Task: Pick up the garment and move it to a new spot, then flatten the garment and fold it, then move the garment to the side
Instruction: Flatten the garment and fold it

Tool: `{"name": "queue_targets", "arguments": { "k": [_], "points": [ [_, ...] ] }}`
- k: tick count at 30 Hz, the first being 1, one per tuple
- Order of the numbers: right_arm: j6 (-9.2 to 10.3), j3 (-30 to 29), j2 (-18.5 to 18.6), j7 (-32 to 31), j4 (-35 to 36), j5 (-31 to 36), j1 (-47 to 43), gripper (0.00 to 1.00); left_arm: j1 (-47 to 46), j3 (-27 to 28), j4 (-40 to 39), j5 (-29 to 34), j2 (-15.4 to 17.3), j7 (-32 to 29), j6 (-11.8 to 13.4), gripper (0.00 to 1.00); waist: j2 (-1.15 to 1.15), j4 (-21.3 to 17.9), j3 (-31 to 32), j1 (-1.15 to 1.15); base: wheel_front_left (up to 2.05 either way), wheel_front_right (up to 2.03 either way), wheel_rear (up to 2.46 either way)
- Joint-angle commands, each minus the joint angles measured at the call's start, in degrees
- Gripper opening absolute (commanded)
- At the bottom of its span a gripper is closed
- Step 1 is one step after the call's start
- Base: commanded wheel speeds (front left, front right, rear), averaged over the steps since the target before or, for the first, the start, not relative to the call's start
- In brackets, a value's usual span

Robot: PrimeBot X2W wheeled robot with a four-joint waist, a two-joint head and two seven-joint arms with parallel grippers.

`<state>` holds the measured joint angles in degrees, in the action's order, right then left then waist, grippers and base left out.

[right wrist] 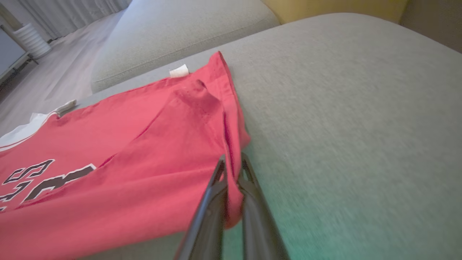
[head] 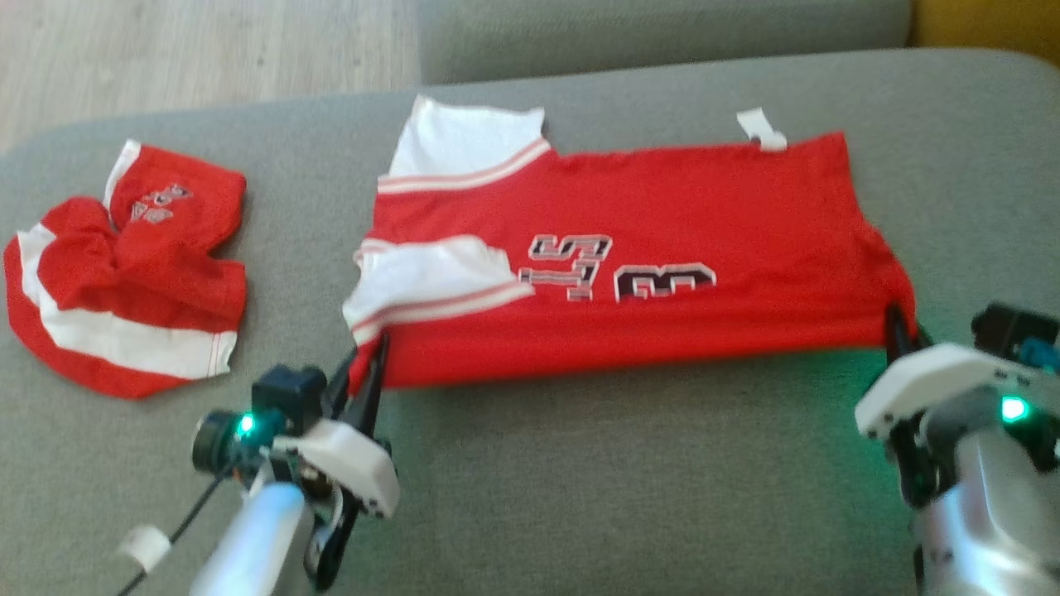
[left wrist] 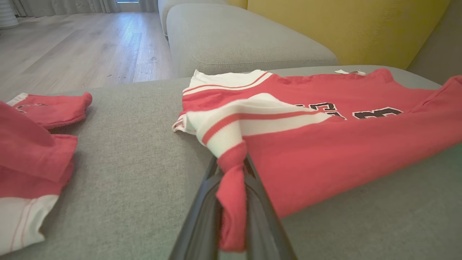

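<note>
The garment (head: 646, 257) is a red jersey with white striped sleeves and black lettering, spread sideways on a grey cushion (head: 580, 480). My left gripper (head: 374, 352) is shut on the jersey's near corner by the sleeve; in the left wrist view red cloth (left wrist: 231, 180) is pinched between the dark fingers (left wrist: 202, 213). My right gripper (head: 894, 324) is shut on the near hem corner; the right wrist view shows the red hem (right wrist: 231, 159) clamped between its fingers (right wrist: 252, 213). The front edge of the garment is stretched between the two grippers.
A second red and white garment (head: 124, 265) lies crumpled at the cushion's left end. Another grey cushion (left wrist: 238, 39) and a yellow backrest (left wrist: 346, 25) stand behind. Wooden floor (head: 182, 58) lies beyond the left edge. Bare grey cushion stretches in front of the jersey.
</note>
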<state>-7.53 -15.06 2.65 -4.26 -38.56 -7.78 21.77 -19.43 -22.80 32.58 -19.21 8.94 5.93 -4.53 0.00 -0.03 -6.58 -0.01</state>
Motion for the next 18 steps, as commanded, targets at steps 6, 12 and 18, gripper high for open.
{"name": "queue_targets", "arguments": {
  "k": [6,12,18],
  "points": [
    [0.04,2.41,0.23,-5.71,10.56,-3.3,-8.04,0.0,5.0,0.89,-7.0,-2.19,2.55,-3.04,0.41,0.0,0.0,-1.36,3.92,0.01,0.0,0.0,0.0],
    [0.04,2.09,0.23,-11.06,18.87,-5.59,-15.14,0.0,10.58,-0.65,-12.92,-3.22,2.82,-7.87,1.29,0.0,0.0,-1.72,5.02,0.01,0.0,0.0,0.0],
    [0.04,1.74,0.23,-12.25,23.24,-5.98,-17.54,1.0,11.81,-1.36,-15.93,-2.56,3.17,-8.68,2.63,0.47,0.0,-1.48,4.37,0.01,0.0,0.0,0.0]
  ]
}}
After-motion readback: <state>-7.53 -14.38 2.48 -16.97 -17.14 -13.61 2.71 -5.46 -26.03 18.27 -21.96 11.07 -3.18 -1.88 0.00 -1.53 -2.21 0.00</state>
